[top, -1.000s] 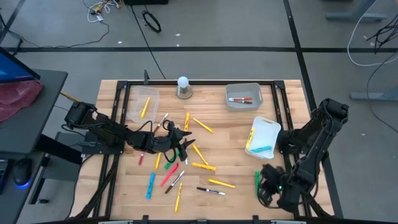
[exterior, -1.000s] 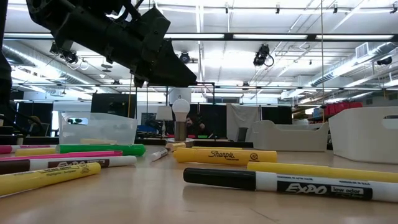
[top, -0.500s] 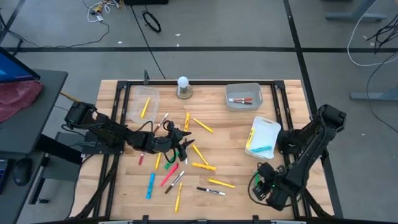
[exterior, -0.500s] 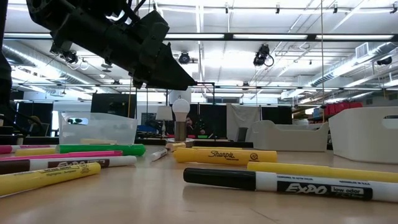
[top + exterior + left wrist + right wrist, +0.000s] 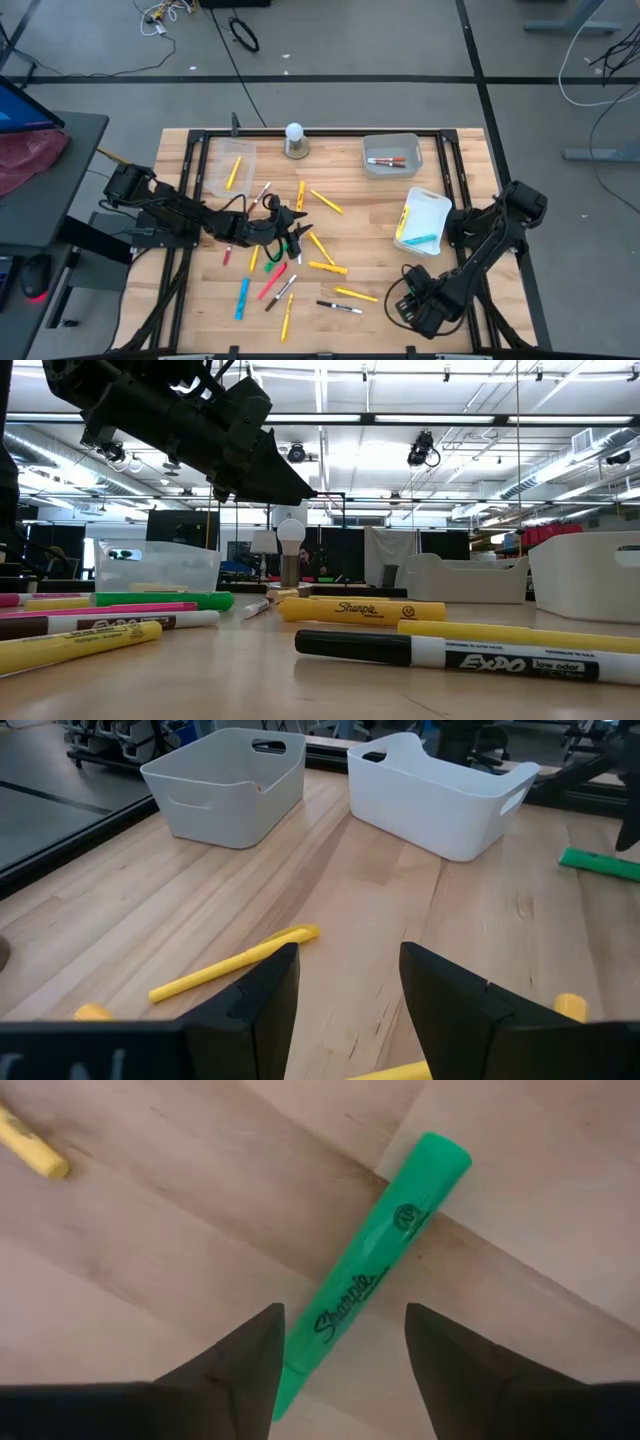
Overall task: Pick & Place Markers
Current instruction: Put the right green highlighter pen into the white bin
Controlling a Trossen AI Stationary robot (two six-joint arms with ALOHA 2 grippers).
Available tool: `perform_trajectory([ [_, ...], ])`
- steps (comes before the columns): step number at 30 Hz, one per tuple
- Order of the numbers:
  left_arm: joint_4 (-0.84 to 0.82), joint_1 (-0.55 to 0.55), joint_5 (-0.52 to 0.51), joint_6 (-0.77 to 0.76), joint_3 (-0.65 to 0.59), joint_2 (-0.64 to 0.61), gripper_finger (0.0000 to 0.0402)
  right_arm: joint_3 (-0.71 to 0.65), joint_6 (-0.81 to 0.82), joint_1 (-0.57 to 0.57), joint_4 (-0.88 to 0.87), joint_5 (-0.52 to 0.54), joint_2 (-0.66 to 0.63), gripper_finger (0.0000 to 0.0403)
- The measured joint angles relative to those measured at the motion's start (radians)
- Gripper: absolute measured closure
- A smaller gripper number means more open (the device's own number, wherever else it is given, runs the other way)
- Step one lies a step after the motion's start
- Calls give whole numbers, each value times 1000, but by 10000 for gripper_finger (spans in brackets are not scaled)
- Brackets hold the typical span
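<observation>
Hovering mid-table, left gripper (image 5: 290, 228) held jaws apart, gripping nothing we saw, above scattered markers (image 5: 300, 270). Grey bin (image 5: 392, 154) at far edge held two markers; white bin (image 5: 424, 218) held yellow and teal ones. Right gripper (image 5: 412, 300), jaws wide, stood over green marker (image 5: 372, 1270) lying flat on table (image 5: 370, 250), ungripped.

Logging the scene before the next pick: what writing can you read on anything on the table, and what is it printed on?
"Sharpie": green highlighter lying on the wood under the open right gripper.
"Sharpie": yellow highlighter in the low view.
"EXPO low odor": white-barrelled, black-capped dry-erase marker.
"EXPO": white-barrelled marker with dark cap.
Smaller print on these barrels is too small to read. Nothing legible in the high view.
</observation>
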Motion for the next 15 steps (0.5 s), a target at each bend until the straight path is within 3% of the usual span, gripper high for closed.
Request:
perform_trajectory([
  [9, 0, 0, 0, -1, 0, 0, 220, -79, 6, -16, 124, -3, 10, 233],
  [15, -1, 0, 0, -1, 0, 0, 220, -139, 5, -17, 169, -11, -1, 291],
])
